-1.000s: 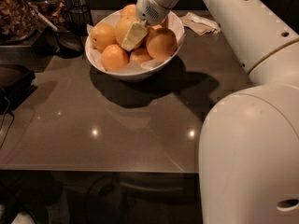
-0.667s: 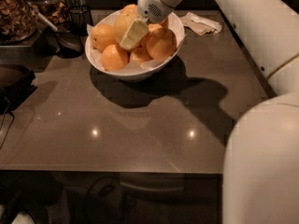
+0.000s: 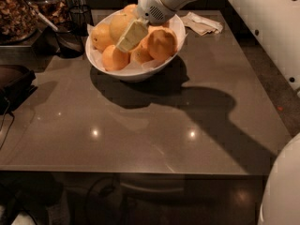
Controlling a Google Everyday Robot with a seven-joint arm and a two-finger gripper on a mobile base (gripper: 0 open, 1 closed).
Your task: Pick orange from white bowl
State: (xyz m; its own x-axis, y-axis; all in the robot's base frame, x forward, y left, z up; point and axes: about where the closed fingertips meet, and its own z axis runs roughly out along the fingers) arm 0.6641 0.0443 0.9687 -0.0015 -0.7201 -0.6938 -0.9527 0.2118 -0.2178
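Observation:
The white bowl (image 3: pixel 140 74) stands at the back of the grey table, lined with white paper and filled with several oranges. One orange (image 3: pixel 161 43) lies at its right side, another orange (image 3: pixel 114 57) at its front left. My gripper (image 3: pixel 131 35) reaches down into the bowl from the upper right. Its cream tip lies against the top orange (image 3: pixel 120 24) in the middle of the pile. The white wrist (image 3: pixel 157 6) hides the bowl's back rim.
A crumpled napkin (image 3: pixel 202 23) lies right of the bowl. A black scoop (image 3: pixel 69 42) and a bin of brown pieces (image 3: pixel 16 13) stand at the back left. A dark object (image 3: pixel 14 83) sits at the left edge. My white arm (image 3: pixel 262 27) crosses the right side.
The big white arm segment has swung right, out of the lower right of the view. The gripper has moved up a little in the bowl.

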